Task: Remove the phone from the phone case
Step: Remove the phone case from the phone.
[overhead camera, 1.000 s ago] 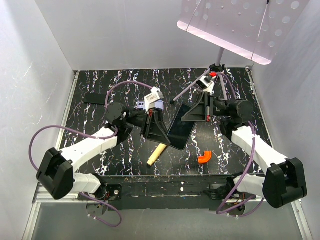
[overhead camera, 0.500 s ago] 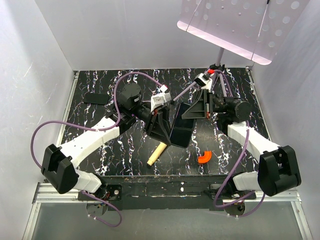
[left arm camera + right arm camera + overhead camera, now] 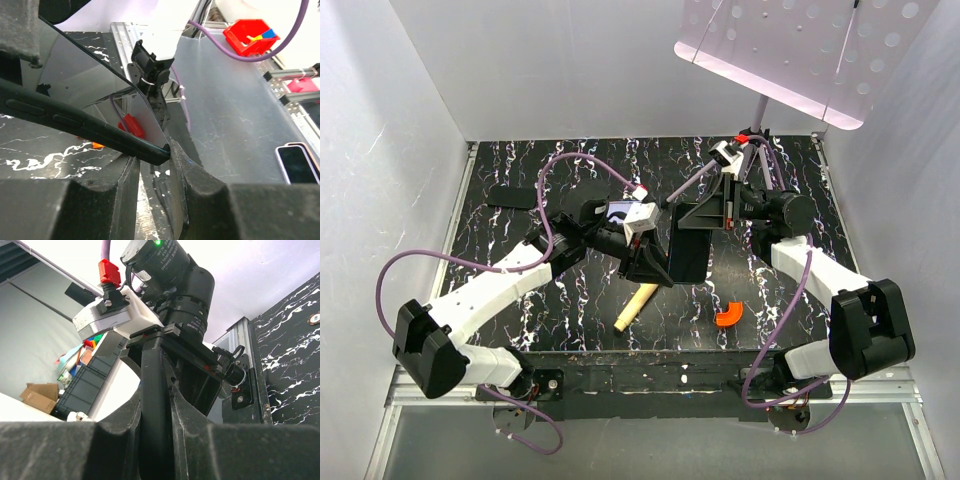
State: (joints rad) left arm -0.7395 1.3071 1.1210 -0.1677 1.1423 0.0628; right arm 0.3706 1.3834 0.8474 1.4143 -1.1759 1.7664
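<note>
Seen from above, the phone (image 3: 688, 257) hangs over the table's middle. The right gripper (image 3: 706, 214) is clamped on its 12 o'clock end and the left gripper (image 3: 656, 268) pinches its 8 o'clock corner. The left wrist view shows the glossy screen, while the right wrist view shows just a dark edge. The phone case cannot be made out.

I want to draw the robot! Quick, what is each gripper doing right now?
Left gripper: closed on a corner of the glossy black rectangular phone.
Right gripper: closed on the same phone's edge.
</note>
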